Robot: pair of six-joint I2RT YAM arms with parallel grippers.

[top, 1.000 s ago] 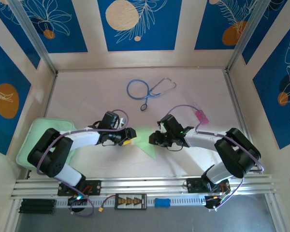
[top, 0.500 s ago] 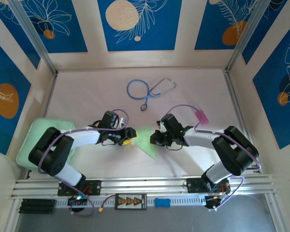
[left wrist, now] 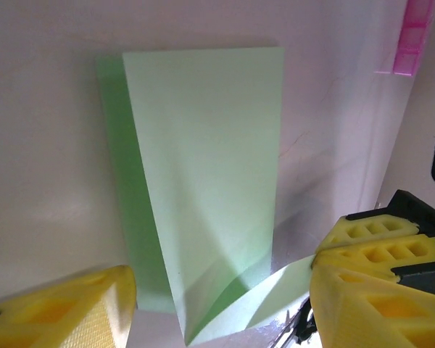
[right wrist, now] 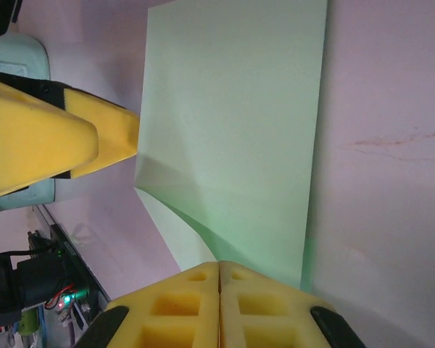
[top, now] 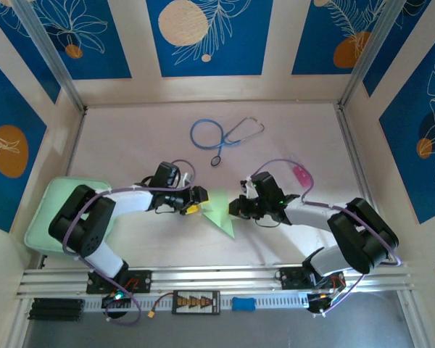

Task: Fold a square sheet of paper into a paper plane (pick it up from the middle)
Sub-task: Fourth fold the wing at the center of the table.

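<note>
The pale table (top: 130, 130) is filling the middle of the top view, with a mint-green pad (top: 47, 210) lying at its lower left edge and a blue stethoscope (top: 217, 134) curling in the upper middle. The square sheet of paper (top: 219, 210), folded with a slanted crease, is lying in the lower middle of that view between the two arms. The left gripper (top: 198, 201) is reaching in from its left and the right gripper (top: 235, 207) from its right. A small pink piece (top: 302, 175) is sitting right of centre. The left wrist view is showing the left gripper (left wrist: 221, 290) standing wide open around the sheet's (left wrist: 203, 167) near end, which is curling upward. The right wrist view is showing the right gripper (right wrist: 219, 270) pinching the sheet's (right wrist: 232, 123) lower edge, its yellow fingers pressed together.
</note>
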